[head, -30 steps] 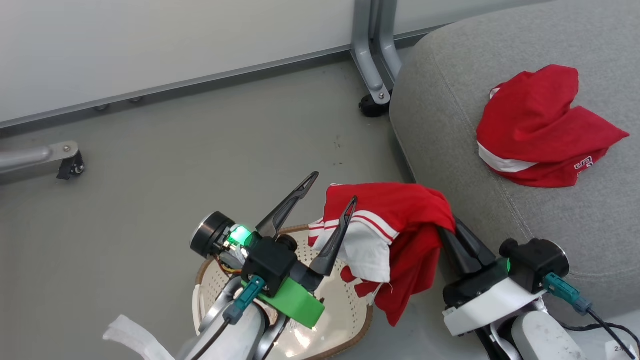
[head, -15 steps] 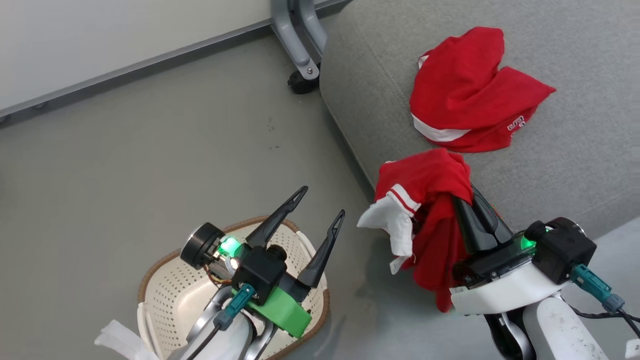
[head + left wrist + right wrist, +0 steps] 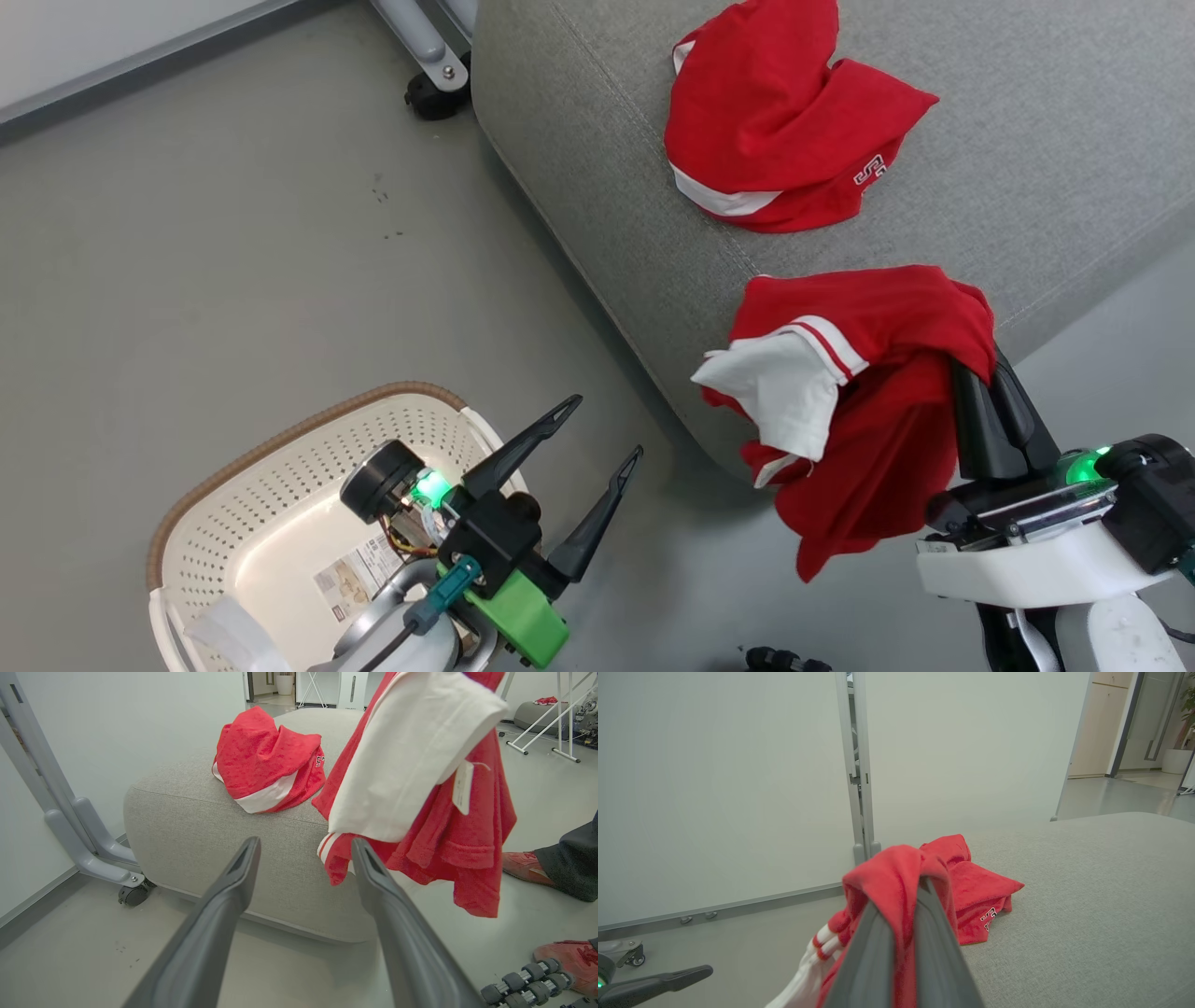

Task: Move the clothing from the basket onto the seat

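Head, left wrist and right wrist views. The grey floor (image 3: 233, 233) carries everything shown. The seat (image 3: 1027, 140), a large rounded grey cushion with stitched seams, is the landmark for all positions below. The basket (image 3: 308, 457), cream-white and perforated with a brown rim, stands on the floor well apart from the seat, off its near corner; no clothing lies inside it, and a printed sticker (image 3: 350, 579) shows on its inner bottom.

The first garment (image 3: 775, 131), red with a white band, lies crumpled on top of the seat, back from its near edge. The second garment (image 3: 868, 373), red with white stripes and a white panel, hangs at the seat's near edge, its lower folds dangling past the edge above the floor; contact with the seat cannot be determined.

The right hand (image 3: 980, 387), just off the seat's near edge, is clamped on the second garment, which drapes over its fingertips. The left hand (image 3: 606, 427), between the basket and the seat, stands wide and holds nothing.

A small white label (image 3: 463, 786) dangles from the second garment. A black caster (image 3: 429, 93) sits on the floor just beside the seat's far corner.
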{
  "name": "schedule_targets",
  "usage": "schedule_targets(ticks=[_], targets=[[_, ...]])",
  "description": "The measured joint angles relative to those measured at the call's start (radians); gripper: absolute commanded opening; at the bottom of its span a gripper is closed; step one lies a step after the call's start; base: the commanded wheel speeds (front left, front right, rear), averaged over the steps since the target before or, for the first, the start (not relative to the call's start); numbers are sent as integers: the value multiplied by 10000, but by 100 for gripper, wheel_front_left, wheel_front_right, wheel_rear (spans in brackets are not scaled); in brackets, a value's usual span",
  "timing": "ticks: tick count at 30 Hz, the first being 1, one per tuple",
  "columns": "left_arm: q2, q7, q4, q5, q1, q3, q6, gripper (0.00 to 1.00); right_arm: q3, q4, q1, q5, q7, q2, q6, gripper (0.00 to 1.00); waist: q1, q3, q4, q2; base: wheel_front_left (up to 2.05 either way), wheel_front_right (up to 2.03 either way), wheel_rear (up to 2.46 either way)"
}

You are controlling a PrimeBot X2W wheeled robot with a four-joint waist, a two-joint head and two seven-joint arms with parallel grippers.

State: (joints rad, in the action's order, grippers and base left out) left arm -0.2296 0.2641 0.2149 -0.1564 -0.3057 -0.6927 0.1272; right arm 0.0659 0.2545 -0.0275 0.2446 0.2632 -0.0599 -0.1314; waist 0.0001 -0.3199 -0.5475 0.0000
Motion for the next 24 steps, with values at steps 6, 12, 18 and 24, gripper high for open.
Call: schedule_targets(ticks=[6, 12, 18, 24], targets=[[-483, 0, -171, -272, -98, -334, 8, 100, -311, 754, 127, 483, 0, 82, 0, 0, 0, -522, -138, 0, 14, 14, 14], [-846, -75, -543, -280, -228, -353, -33, 100, -1463, 1208, -1225, 1197, 0, 88, 0, 0, 0, -1088, -151, 0, 1, 1, 1], [-1227, -380, -1154, -173, -480, -109, -299, 100, -2251, 696, -4099, 905, 0, 50, -2, 0, 1, -1808, -100, 0, 0, 0, 0], [-1634, -832, -2015, -115, -580, 132, -525, 100, -3430, -1394, -7493, 989, 0, -1338, -4, 0, 1, -2676, 16, 0, 0, 0, 0]])
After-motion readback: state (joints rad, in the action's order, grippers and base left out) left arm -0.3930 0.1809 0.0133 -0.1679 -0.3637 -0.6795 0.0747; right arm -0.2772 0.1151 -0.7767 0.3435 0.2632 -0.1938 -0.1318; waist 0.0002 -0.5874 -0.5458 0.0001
